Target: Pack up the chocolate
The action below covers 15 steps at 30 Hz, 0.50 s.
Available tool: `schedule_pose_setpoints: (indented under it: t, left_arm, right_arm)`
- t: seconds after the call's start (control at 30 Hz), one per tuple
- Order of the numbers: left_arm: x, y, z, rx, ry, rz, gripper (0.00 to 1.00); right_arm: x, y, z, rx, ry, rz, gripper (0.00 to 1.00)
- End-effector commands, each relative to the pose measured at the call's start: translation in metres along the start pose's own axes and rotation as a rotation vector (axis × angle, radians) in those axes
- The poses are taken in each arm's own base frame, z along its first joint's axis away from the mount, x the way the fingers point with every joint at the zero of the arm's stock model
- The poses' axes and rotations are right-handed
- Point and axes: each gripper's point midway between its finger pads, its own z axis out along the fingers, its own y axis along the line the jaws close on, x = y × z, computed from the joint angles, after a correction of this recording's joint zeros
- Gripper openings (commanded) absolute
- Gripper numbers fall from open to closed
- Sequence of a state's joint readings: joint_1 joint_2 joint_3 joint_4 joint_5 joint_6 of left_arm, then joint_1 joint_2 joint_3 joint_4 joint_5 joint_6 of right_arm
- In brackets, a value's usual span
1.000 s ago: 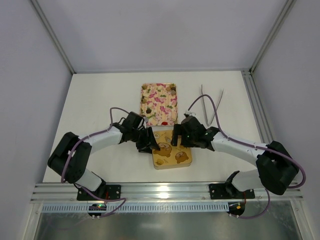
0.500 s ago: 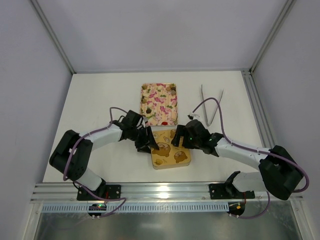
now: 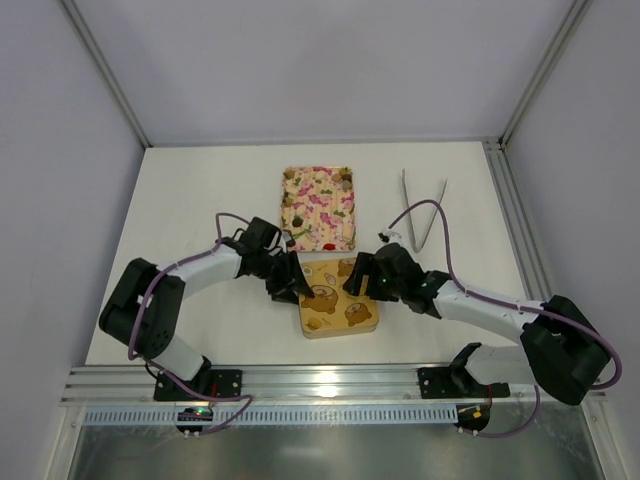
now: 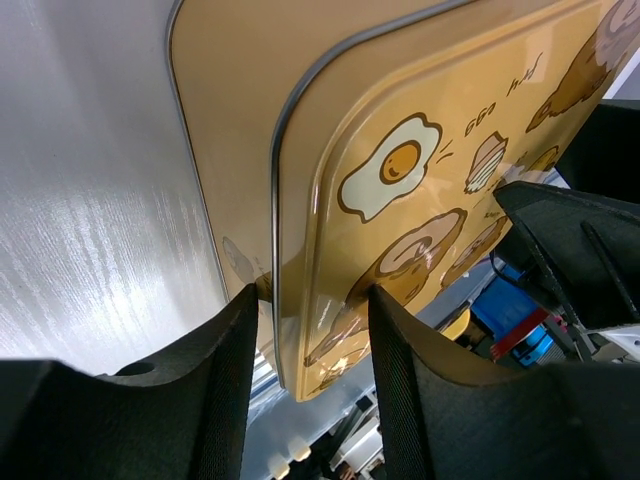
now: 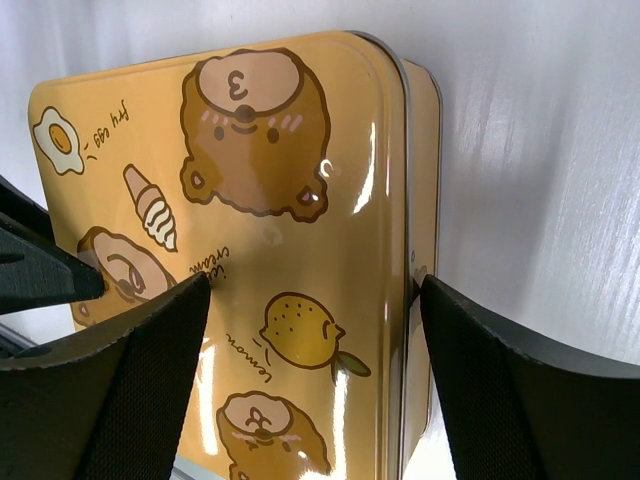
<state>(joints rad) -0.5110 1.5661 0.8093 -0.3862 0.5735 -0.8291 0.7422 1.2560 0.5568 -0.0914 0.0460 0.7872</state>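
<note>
The chocolate (image 3: pixel 345 182) lies as small dark pieces on the floral tray (image 3: pixel 320 207) at the back; a red piece (image 3: pixel 343 243) sits at the tray's near edge. A gold-brown square box (image 3: pixel 340 311) with cartoon pictures sits lid-on in front of the tray. My left gripper (image 3: pixel 295 285) (image 4: pixel 315 295) is shut on the box's left corner (image 4: pixel 300 250), one finger on the side wall, the other on the lid. At the box's far right part, my right gripper (image 3: pixel 355 272) (image 5: pixel 315 283) stands open. Its right finger is at the side wall and its left over the lid (image 5: pixel 290 200).
Metal tongs (image 3: pixel 422 215) lie at the back right of the white table (image 3: pixel 200 200). Grey walls close in both sides and the back. A metal rail (image 3: pixel 330 385) runs along the near edge by the arm bases.
My right gripper has stayed at the box, its jaws narrowing. The box has shifted slightly left. The left gripper has stayed at the box's corner.
</note>
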Motion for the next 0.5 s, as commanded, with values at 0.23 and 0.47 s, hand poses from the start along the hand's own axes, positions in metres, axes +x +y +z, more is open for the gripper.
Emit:
schedule_pose_setpoints:
  t: [0.23,0.47]
  left_arm:
    - [-0.022,0.036,0.005,-0.203,-0.076,0.051,0.43]
    - [-0.046,0.012,-0.020,-0.226,-0.113,0.158,0.51]
  right_arm:
    - [0.023,0.009,-0.015,-0.033,0.125,-0.028,0.65]
    - [-0.031,0.020,-0.035,-0.023,0.016,-0.069,0.87]
